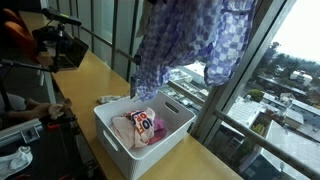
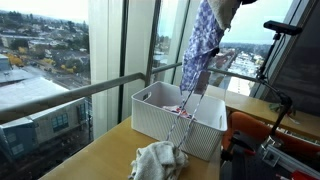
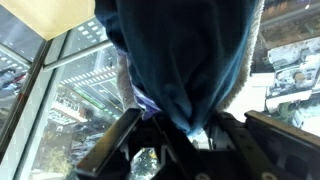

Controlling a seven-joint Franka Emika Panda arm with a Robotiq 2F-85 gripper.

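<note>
A blue-and-white patterned garment (image 1: 190, 40) hangs high above a white slotted laundry basket (image 1: 120, 135). In an exterior view it dangles as a long strip (image 2: 203, 45) over the basket (image 2: 160, 125). My gripper (image 3: 170, 125) is shut on dark blue cloth, which fills the wrist view. The gripper itself is out of frame at the top in both exterior views. Inside the basket lie pink and white clothes (image 1: 140, 127).
The basket stands on a wooden table (image 1: 95, 75) beside large windows. A crumpled white cloth (image 2: 158, 160) lies on the table in front of the basket. Camera gear on stands (image 1: 60, 45) and a person's arm (image 1: 25, 110) are at the table's edge.
</note>
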